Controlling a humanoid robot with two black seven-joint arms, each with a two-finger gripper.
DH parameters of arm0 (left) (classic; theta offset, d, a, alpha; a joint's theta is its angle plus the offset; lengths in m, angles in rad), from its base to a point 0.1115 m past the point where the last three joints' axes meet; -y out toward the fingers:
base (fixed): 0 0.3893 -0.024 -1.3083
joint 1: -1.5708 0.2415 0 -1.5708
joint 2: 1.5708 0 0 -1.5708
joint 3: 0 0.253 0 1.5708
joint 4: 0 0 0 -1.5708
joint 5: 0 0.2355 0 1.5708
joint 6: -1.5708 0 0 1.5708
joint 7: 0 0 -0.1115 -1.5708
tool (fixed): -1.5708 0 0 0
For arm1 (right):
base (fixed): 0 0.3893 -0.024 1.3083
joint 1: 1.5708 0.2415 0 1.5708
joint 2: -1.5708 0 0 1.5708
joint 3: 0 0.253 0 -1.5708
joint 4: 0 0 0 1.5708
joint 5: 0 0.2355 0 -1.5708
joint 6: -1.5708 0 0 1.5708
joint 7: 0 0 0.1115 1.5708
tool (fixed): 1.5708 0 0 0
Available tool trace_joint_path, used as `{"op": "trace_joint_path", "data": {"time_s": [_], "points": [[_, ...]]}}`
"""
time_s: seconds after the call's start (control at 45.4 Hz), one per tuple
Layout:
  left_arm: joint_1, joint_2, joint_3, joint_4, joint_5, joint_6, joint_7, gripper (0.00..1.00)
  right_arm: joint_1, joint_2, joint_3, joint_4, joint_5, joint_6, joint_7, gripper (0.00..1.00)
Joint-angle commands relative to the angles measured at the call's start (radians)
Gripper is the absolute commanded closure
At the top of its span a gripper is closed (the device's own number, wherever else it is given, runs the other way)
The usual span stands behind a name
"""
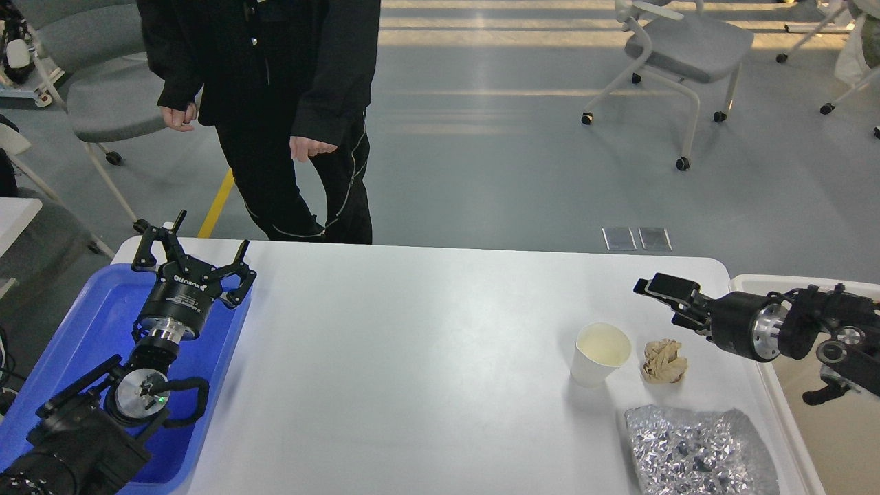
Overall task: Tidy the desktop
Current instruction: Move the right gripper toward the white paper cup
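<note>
Nearest lay crumpled foil (698, 450), then a paper cup (600, 353) and paper wad (664, 361) on the desktop (426, 357), awaiting clearing; left gripper (194, 258) spread empty above the blue tray (69, 344), right gripper (660, 287) open or closed, cannot be told.

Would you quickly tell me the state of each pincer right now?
Left pincer: open, holding nothing, above the blue tray.
Right pincer: cannot be told; nothing visibly held.
</note>
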Motion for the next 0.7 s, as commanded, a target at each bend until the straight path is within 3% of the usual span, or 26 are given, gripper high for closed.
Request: {"op": "trace_joint_path", "data": {"time_s": [0.0,0.573,0.683], "points": [[-0.001,0.0,0.0,0.0,0.0,0.0,0.0,0.0,0.126,-0.014,-0.233,-0.003,-0.128,-0.006,0.002,0.0],[-0.001,0.0,0.0,0.0,0.0,0.0,0.0,0.0,0.134,0.116,-0.315,-0.04,-0.202,-0.017,0.008,0.02],[-0.001,0.0,0.0,0.0,0.0,0.0,0.0,0.0,0.14,0.138,-0.356,-0.085,-0.263,-0.023,0.009,0.13]]}}
